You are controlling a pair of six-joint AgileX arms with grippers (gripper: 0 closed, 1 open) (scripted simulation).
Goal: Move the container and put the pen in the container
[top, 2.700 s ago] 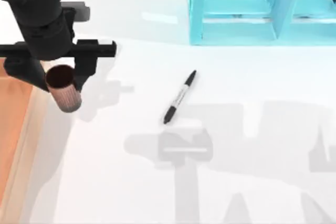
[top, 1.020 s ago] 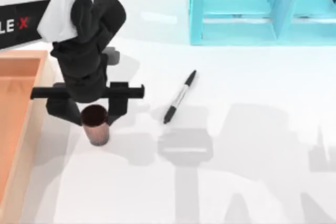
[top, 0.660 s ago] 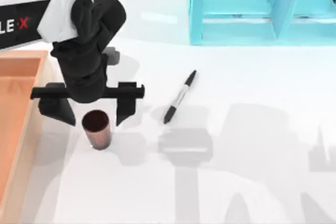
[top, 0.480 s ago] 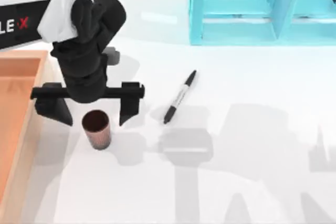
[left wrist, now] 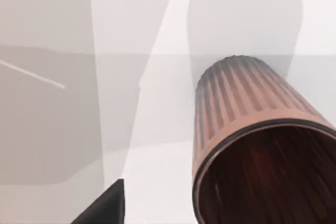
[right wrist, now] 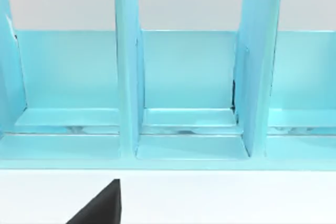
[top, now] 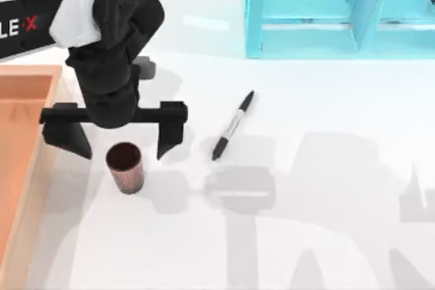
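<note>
Small reddish-brown ribbed cylindrical cup [top: 125, 168] upright on the tabletop, slim black-capped grey-barrelled pen [top: 232, 125] lying well apart, diagonal

Left arm [top: 41, 5] — letters "E·X", cut off.

One container [top: 125, 167] is counted on the table [top: 306, 236], standing upright at the left. One pen [top: 232, 125] is counted, lying near the middle. One orange-wood tray [top: 20, 140] is seen at the left edge, and one turquoise shelf [top: 340, 11] at the far right, of which three compartments are counted in the right wrist view. One left gripper [top: 114, 142] is counted, its two fingers spread apart above the container.
</note>
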